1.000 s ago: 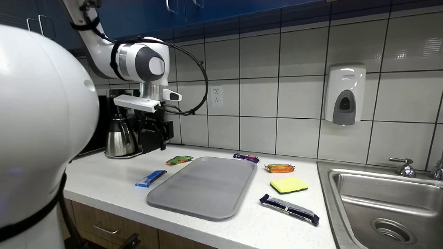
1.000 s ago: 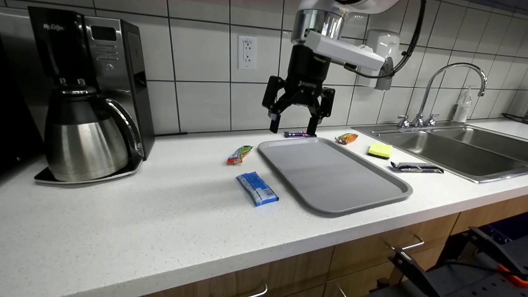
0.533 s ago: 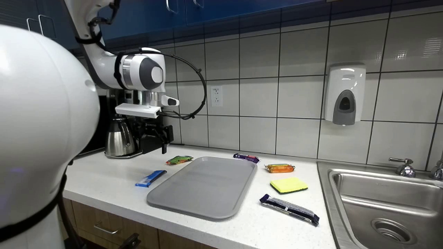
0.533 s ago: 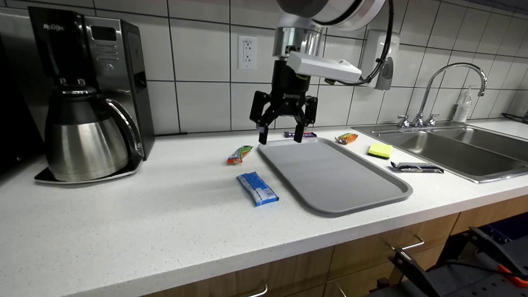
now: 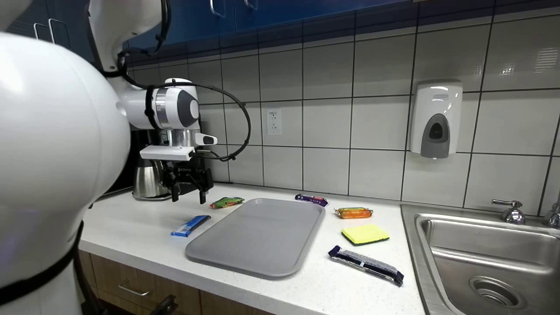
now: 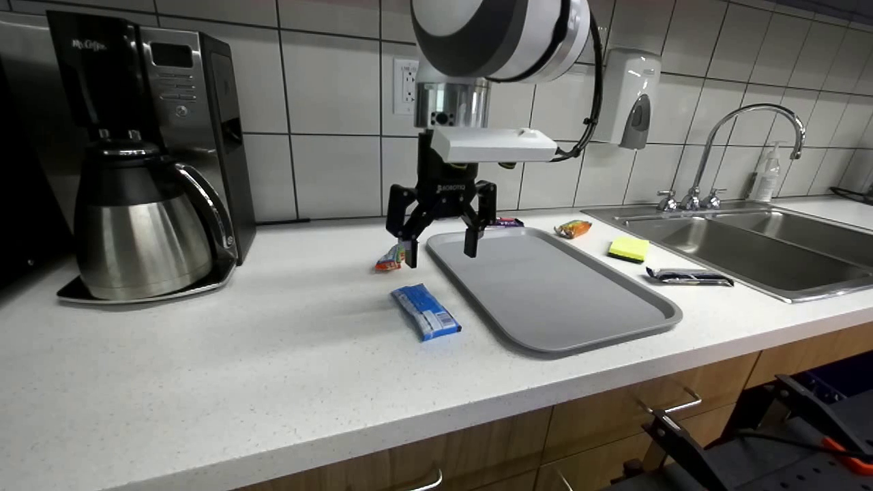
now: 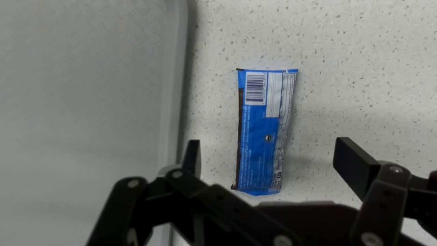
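In an exterior view the sink [image 6: 771,256] lies between two and three o'clock from the grey tray [image 6: 545,293], the steel carafe [image 6: 143,245] at nine, contents hidden. The gripper [image 6: 441,252], jaws spread wide, hangs above the blue packet [image 6: 426,312], lying just beside the tray's nine o'clock edge.

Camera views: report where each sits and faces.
In an exterior view: beside the arm, facing tiled wall and sink; arm and claw show.
In an exterior view: nearer the coffee maker than the sink, facing across the counter; wrist and claw show.
Wrist view: on the wrist, facing down at the blue packet; claw fingers show.
Both exterior views share the gray tray.
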### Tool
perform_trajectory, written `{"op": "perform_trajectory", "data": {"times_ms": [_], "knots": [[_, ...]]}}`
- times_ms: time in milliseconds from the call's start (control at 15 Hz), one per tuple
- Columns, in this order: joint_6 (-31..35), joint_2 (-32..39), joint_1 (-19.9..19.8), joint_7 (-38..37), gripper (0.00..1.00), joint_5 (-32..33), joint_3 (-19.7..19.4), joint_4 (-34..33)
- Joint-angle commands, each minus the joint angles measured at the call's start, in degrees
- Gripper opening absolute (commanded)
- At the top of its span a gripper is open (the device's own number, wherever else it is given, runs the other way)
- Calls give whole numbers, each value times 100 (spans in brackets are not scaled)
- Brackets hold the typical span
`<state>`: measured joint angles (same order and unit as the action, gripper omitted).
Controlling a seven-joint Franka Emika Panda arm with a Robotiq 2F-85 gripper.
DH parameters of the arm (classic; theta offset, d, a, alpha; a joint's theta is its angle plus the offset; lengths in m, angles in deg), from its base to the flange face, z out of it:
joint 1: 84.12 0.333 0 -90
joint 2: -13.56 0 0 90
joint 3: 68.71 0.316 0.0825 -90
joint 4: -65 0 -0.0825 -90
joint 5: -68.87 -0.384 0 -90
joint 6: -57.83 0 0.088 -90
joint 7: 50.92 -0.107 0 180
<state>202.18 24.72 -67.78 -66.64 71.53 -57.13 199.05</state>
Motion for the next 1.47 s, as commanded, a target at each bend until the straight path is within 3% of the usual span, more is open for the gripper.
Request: {"op": "perform_trajectory", "data": {"times_ms": [0, 533, 1400], "knots": [[-10, 435, 221, -599, 100, 469, -108, -377], [86, 1111, 551, -1106, 100, 713, -392, -801], [101, 1496, 690, -1030, 100, 615, -585, -1070]]}}
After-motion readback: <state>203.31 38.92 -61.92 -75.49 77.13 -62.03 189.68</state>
